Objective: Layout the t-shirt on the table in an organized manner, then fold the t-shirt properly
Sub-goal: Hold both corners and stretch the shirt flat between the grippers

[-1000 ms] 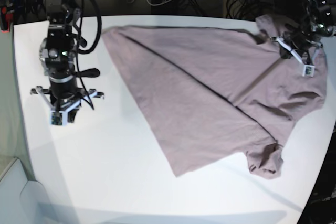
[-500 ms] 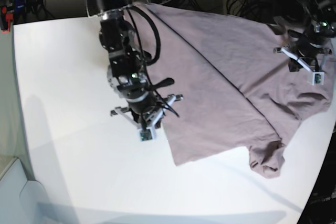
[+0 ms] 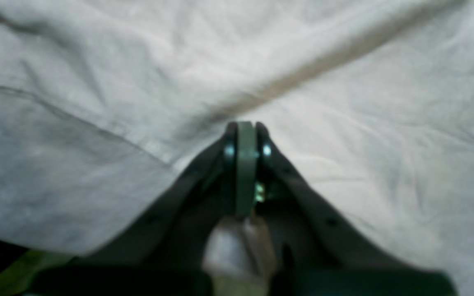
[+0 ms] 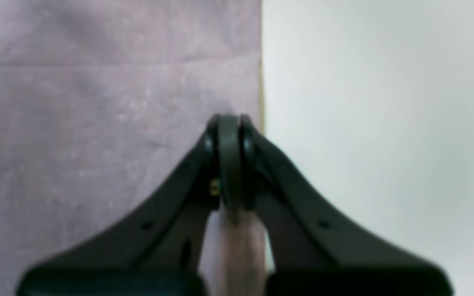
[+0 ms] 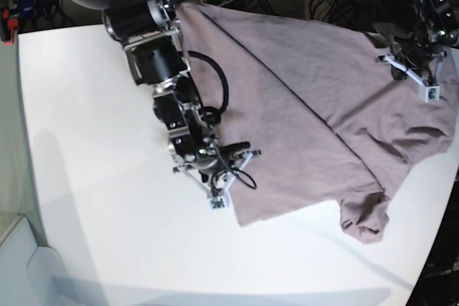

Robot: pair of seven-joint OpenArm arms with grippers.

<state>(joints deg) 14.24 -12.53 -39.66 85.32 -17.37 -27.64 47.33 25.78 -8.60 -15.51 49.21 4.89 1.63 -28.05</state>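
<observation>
t-shirt (image 5: 308, 98): mauve, spread wrinkled on white bench (image 5: 93, 234)
right claw (image 4: 229, 123): closed, at shirt's edge
left claw (image 3: 244, 128): closed, over shirt's far corner

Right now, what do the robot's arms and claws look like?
Both arms are black, chunky and built from round joints, with black cables looping along them. The right claw ends in a white frame carrying a small camera; the left claw has the same. Close up, each claw has two black curved fingers with dark rounded pads at the tips.
</observation>
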